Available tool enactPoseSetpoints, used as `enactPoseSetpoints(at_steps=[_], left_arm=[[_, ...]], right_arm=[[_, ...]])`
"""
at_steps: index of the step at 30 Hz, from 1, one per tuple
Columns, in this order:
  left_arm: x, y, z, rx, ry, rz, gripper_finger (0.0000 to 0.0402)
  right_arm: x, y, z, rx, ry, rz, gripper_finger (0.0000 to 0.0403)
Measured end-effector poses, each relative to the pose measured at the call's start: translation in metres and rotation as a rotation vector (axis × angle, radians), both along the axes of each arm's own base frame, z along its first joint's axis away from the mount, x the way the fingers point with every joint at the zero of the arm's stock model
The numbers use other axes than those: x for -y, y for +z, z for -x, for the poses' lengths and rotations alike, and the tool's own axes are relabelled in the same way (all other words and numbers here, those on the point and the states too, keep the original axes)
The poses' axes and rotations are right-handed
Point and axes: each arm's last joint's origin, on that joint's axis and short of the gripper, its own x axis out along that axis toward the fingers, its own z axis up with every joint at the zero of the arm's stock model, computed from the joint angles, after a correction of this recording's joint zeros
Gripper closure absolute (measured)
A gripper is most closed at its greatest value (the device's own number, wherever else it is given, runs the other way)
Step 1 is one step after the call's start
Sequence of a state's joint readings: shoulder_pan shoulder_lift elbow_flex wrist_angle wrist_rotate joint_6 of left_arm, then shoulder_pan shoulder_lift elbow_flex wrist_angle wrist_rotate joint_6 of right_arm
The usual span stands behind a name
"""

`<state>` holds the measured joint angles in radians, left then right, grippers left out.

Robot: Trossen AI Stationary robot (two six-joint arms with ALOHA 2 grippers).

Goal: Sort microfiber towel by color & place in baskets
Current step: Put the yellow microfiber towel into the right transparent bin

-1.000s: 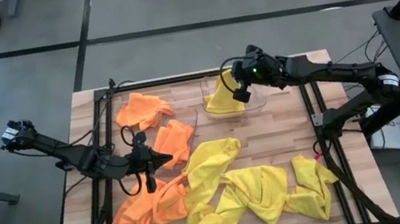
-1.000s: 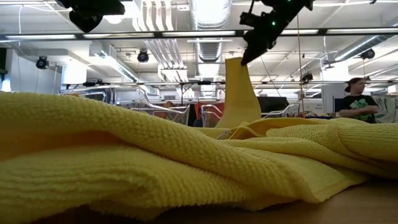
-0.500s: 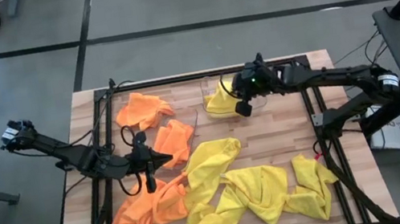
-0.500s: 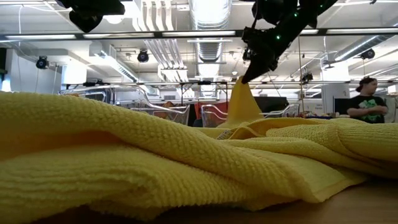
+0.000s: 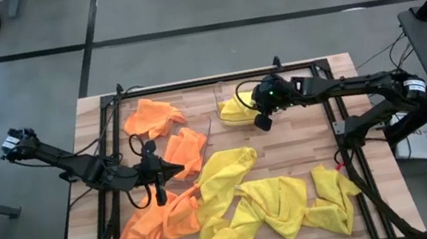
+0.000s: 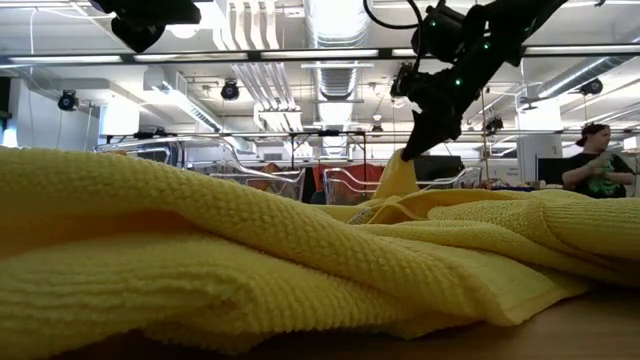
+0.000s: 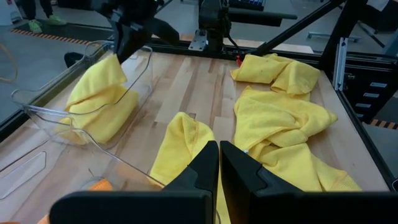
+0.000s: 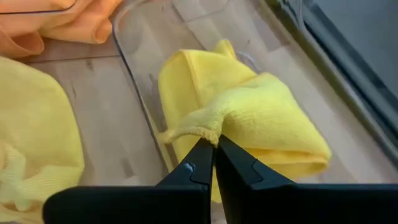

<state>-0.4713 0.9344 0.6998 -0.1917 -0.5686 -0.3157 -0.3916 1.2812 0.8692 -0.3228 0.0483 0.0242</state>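
1. Near edge of the table, around 6 o'clock: loose yellow towels sprawl in a heap, with an orange pile touching them at 7 o'clock. All unsorted.
2. Left gripper hangs around 9 o'clock of table centre, fingers pressed together, nothing in them. It waits high above the orange pile's far edge, with an orange towel right beside it.
3. Mid-table, a yellow towel lies stretched toward 12 o'clock, between the heaps and the tubs.
4. Far side, 12 o'clock: right gripper is down at the clear tub, fingers pinched tight on a corner of the folded yellow towel that sits inside.
5. At 11 o'clock, orange towels lie bunched; whether a second tub holds them, I cannot tell.
6. The risks, as I judge them: that pinched corner is held inside the tub, so if the fingers lift before letting go, the towel comes back out. A snag of fibres on the fingertips would do the same. The light tub could also slide or tip if the towel drags on its rim.
7. Beyond the table, a person stands well clear.
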Motion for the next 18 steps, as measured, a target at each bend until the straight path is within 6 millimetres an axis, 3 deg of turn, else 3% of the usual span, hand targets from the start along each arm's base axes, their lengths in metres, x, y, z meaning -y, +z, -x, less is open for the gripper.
enactPoseSetpoints(at_steps=[18], left_arm=[[0.0000, 0.0000, 0.0000, 0.000, 0.000, 0.000, 0.0402]], right_arm=[[0.0052, -0.0089, 0.0078, 0.044, -0.156, -0.220, 0.0394]])
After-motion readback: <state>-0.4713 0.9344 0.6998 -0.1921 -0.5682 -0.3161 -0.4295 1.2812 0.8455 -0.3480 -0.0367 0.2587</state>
